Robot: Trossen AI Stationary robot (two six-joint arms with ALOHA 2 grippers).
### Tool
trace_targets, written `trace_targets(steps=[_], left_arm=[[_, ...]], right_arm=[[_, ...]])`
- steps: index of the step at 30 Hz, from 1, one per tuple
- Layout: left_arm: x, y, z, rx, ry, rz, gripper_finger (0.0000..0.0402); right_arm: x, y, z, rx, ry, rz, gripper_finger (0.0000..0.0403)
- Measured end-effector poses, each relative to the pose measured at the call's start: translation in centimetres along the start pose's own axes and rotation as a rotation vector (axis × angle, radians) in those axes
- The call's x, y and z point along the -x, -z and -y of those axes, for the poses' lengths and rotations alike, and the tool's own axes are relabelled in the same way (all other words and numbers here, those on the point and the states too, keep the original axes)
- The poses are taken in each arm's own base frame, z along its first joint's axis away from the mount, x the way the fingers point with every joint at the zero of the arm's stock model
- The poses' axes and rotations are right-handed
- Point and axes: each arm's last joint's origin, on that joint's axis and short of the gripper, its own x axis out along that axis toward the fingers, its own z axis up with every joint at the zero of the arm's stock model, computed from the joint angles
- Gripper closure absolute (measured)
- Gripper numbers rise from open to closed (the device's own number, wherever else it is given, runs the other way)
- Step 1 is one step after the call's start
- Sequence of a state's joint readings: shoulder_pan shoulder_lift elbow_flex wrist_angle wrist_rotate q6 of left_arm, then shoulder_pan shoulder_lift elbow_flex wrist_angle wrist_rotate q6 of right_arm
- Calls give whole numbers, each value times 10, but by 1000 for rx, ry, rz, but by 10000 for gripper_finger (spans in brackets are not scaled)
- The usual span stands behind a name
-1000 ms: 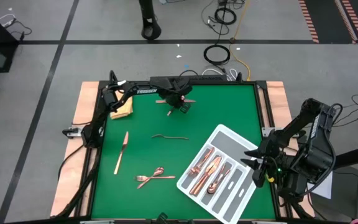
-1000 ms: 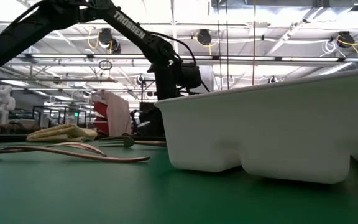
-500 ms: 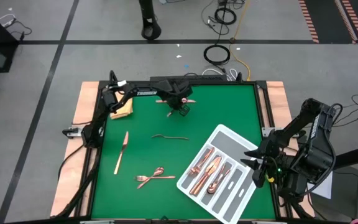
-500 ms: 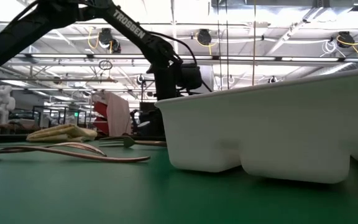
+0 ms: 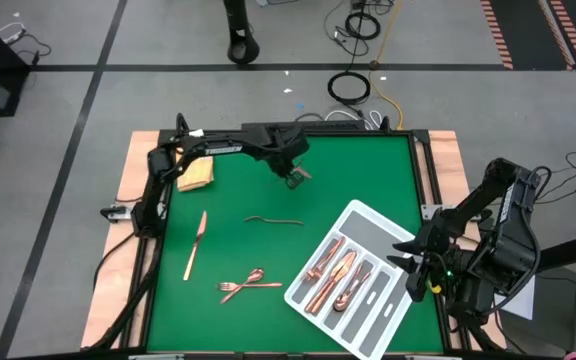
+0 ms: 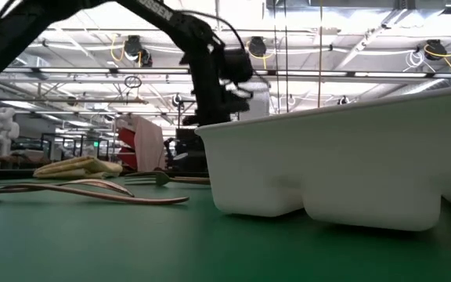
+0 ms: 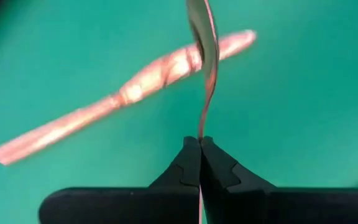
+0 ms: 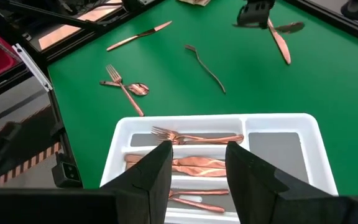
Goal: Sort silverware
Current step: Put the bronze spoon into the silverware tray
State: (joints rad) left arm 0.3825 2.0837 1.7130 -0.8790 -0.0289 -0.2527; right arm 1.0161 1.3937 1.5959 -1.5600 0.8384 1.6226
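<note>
My left gripper [image 5: 296, 177] hangs over the far middle of the green table, shut on a copper spoon [image 7: 205, 56] that shows edge-on in the left wrist view. A copper knife [image 7: 123, 93] lies flat on the table beneath it. More silverware lies on the table: a knife [image 5: 196, 244], a fork [image 5: 273, 220] and a crossed fork and spoon [image 5: 245, 284]. Several pieces lie in the white divided tray [image 5: 400, 300]. My right gripper [image 8: 197, 162] stands open above the tray's far right end, holding nothing. My left gripper pinches the spoon partway along its handle [image 7: 200, 127] between its two fingertips [image 7: 219, 168], coming from above and pointing steeply down. The spoon sticks out past the fingertips, its bowl [image 7: 202, 18] the far end, lifted clear of the table and the knife.
A folded yellow cloth [image 5: 196, 177] lies at the far left corner. The tray sits slantwise at the near right. Wooden boards and a black frame [image 5: 153, 215] edge the table. Bare green surface lies between the tray and the loose pieces.
My left gripper has risen from the table at the far middle and drifted slightly toward the near edge, rolling a little. The spoon has come up with it, clear of the table, while the knife stays lying there.
</note>
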Motion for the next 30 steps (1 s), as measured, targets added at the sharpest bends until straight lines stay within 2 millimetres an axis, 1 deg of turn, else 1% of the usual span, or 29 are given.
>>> trace_targets(steps=[3,8,11,13,14,16,18,20,22,24,25,26,28,30], left_arm=[[27,-8,9,-11,42,146,400],[77,-21,37,-48,156,473,400],[107,-21,53,-79,218,620,400],[119,-20,61,-104,219,686,401],[122,-18,63,-105,202,691,401],[119,-16,62,-122,174,659,401],[107,-14,57,-120,146,586,401],[95,-14,55,-127,152,527,401],[81,-9,53,-138,145,425,397],[77,-3,53,-148,160,350,387],[77,0,53,-141,172,315,382],[80,4,54,-120,186,293,378],[96,14,51,-76,197,241,374],[120,23,48,-53,206,241,373]], right_arm=[[0,-1,0,-15,0,31,264],[0,-7,1,-69,-13,227,264],[0,-10,1,-88,-17,303,264],[-3,-9,1,-91,-8,319,264],[-5,-7,1,-85,-4,320,264],[-9,-2,2,-74,8,314,264],[-13,2,3,-89,22,282,264],[-19,6,5,-116,57,189,264],[-29,7,8,-118,128,57,261],[-42,3,11,-122,198,-38,254],[-48,-3,13,-136,230,-55,249],[-54,-11,16,-168,258,-50,244],[-66,-29,26,-265,320,-21,234],[-77,-49,40,-332,387,-4,228]])
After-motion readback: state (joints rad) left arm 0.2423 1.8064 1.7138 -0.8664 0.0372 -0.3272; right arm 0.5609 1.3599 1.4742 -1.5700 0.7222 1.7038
